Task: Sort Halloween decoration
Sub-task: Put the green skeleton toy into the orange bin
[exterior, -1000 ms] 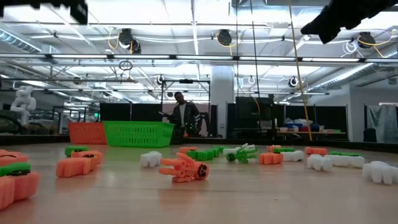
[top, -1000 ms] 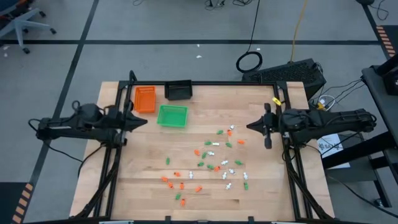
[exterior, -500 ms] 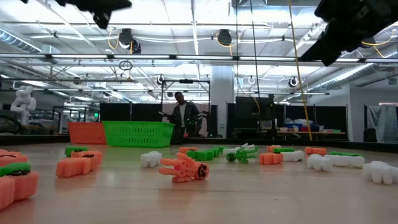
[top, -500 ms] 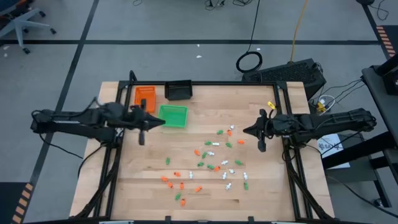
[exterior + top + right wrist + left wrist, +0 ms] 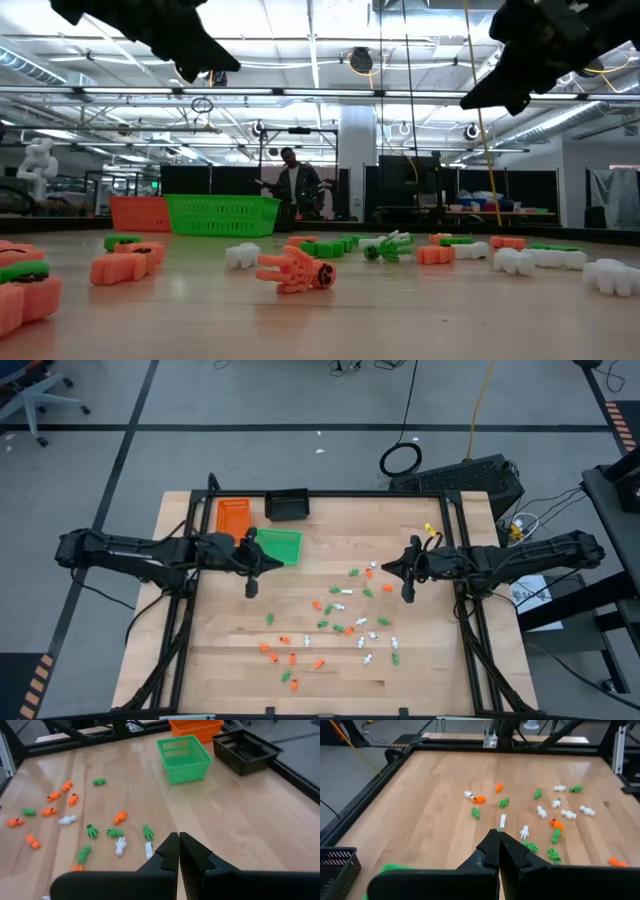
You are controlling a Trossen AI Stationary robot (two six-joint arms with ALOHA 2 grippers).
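Observation:
The Halloween decoration pieces [image 5: 340, 622], tiny orange, green and white plastic figures, lie scattered on the wooden table from its middle toward the right and the near edge. The low view shows them close up [image 5: 296, 270]. My left gripper [image 5: 268, 562] hovers shut above the table, beside the green tray [image 5: 280, 546], and points toward the pieces [image 5: 540, 810]. My right gripper [image 5: 388, 568] hovers shut at the right end of the scatter. From there it points across the pieces [image 5: 93, 831] toward the trays. Neither gripper holds anything.
An orange tray [image 5: 233, 518], a black tray [image 5: 287, 506] and the green tray stand at the table's far left. A black frame [image 5: 470, 610] runs along the table's edges. Bare wood lies at the near left [image 5: 215, 650]. A person [image 5: 293, 188] stands far behind the table.
My left gripper has swung out from the left edge toward the table's middle, sinking and tipping its fingers downward, beside the green tray. My right gripper has crept toward the pieces, come lower and rolled a little. Both have stayed shut. No piece has moved.

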